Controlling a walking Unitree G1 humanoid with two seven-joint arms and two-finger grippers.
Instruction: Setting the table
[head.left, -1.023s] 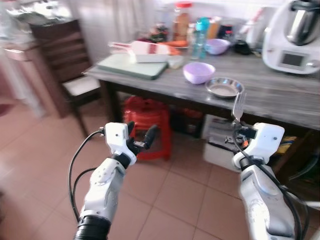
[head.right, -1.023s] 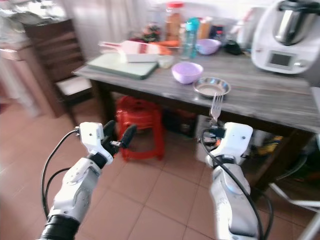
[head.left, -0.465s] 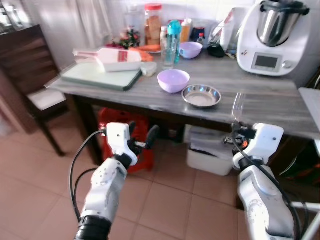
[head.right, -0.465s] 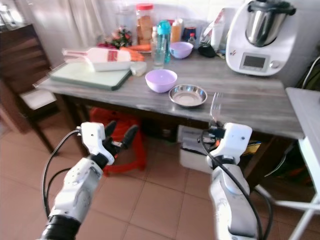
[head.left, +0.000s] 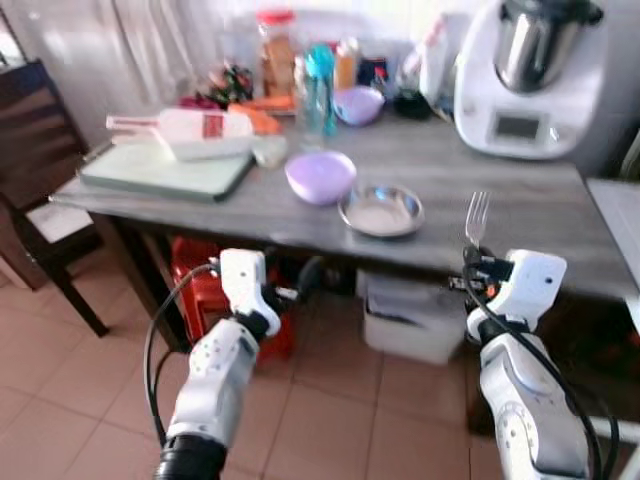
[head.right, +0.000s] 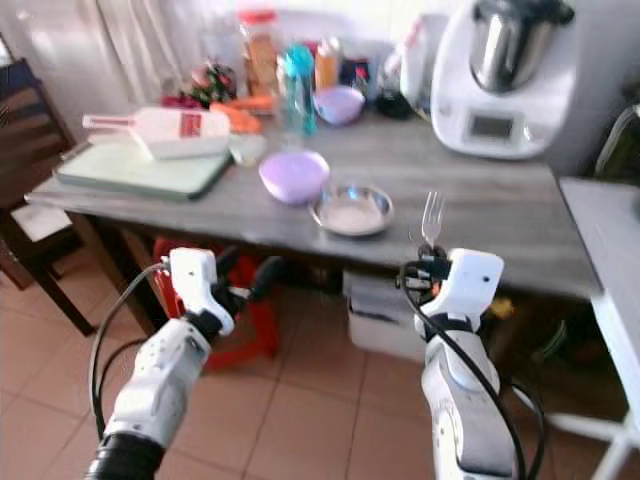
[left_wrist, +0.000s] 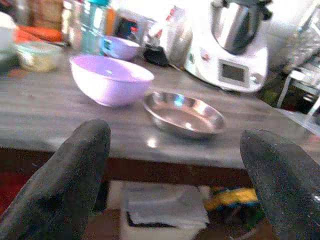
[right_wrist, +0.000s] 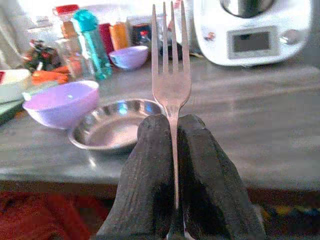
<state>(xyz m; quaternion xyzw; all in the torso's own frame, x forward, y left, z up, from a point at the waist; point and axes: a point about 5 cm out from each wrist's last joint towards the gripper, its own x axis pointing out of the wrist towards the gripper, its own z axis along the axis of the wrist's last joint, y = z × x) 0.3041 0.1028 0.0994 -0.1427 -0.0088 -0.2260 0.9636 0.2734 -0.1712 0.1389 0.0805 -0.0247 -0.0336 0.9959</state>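
Observation:
My right gripper (head.left: 474, 262) is shut on a silver fork (head.left: 477, 214), tines up, held just short of the grey wooden table's (head.left: 520, 220) front edge. On the table in front of me sit a steel dish (head.left: 381, 210) and a lilac bowl (head.left: 320, 175). The right wrist view has the fork (right_wrist: 171, 75) pinched between both fingers (right_wrist: 150, 165). My left gripper (head.left: 290, 283) is open and holds nothing, low before the table edge, left of the dish.
A white kitchen machine (head.left: 530, 75) stands at the table's back right. A green board (head.left: 165, 170) with a white container is at the left, and bottles and a small lilac bowl (head.left: 359, 103) are at the back. A dark chair (head.left: 40, 150), red stool (head.left: 195, 285) and white bin (head.left: 415, 320) sit nearby.
The camera has come nearer the table, so the table fills more of the view. The fork stays held upright and the left gripper stays open.

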